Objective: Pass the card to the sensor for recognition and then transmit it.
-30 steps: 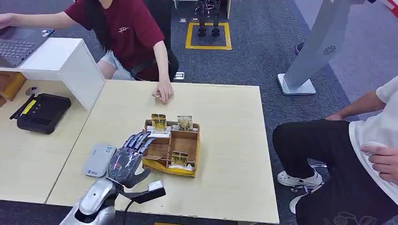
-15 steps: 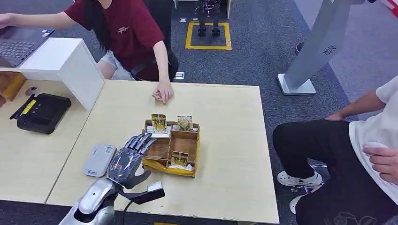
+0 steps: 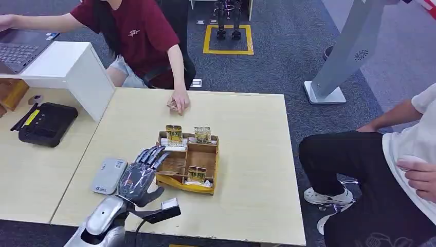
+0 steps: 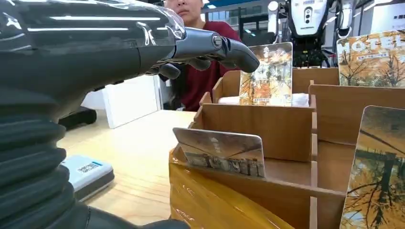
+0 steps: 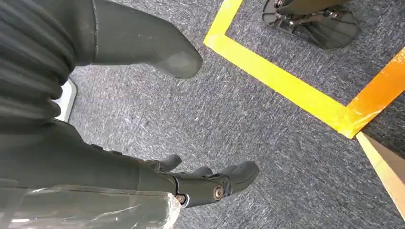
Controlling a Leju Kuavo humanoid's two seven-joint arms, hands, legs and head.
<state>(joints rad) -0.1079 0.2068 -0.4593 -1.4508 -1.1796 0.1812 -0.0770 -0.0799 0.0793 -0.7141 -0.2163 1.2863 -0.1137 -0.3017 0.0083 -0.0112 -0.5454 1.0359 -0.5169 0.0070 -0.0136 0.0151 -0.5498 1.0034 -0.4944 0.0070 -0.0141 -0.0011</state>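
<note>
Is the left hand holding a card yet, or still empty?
Empty. The left hand hovers open beside the wooden card box, fingers spread; the nearest card still leans inside its compartment.

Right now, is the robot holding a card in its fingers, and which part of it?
No, nothing is held. The left hand hovers with fingers spread beside the wooden card box, short of the lying card. The right hand hangs empty over the carpet.

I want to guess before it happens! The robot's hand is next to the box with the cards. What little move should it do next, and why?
Probably ease the left hand forward and down to pinch the card lying tilted in the wooden box's near-left compartment. The hand is open beside the box and holds nothing, so no card can go to the grey sensor yet.
</note>
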